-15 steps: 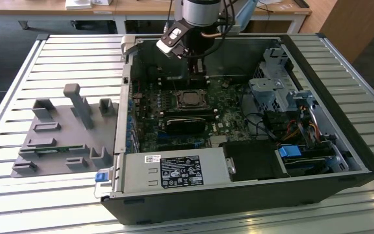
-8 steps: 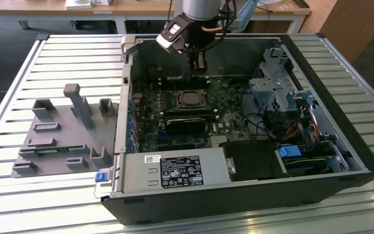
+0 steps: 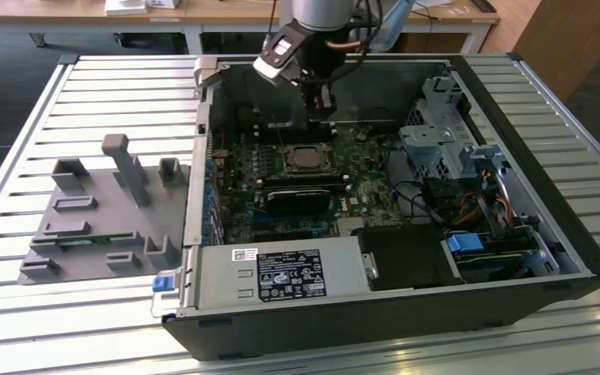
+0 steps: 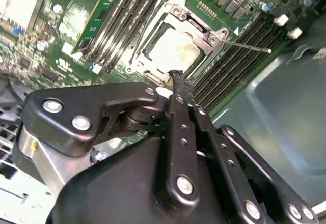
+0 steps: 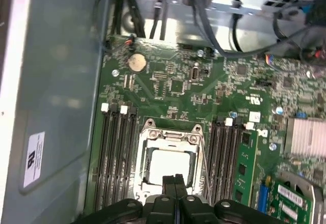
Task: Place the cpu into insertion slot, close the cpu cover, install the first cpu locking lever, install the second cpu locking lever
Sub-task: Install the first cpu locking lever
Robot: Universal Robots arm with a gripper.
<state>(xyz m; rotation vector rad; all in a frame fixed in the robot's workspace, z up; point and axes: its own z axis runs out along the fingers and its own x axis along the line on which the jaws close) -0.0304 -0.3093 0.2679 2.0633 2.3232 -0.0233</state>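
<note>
The cpu (image 4: 174,49) lies flat in the insertion slot (image 3: 305,158), its pale silver top showing through the window of the cpu cover (image 5: 170,135), which lies down over it. A thin locking lever (image 4: 245,46) juts out from a socket corner over the black memory slots; another wire lever (image 4: 145,31) runs along the opposite side. My gripper (image 4: 177,75) is shut with nothing between its fingers. Its tip hangs just above the socket's edge in both wrist views (image 5: 175,178) and above the board's far side in the exterior view (image 3: 322,117).
The open computer case (image 3: 550,258) lies on a slatted table. A long black block (image 3: 300,197) sits nearer than the socket, a grey power supply box (image 3: 279,275) at the near wall, cables and drive cages (image 3: 456,148) on the exterior view's right. A grey fixture (image 3: 102,211) stands outside.
</note>
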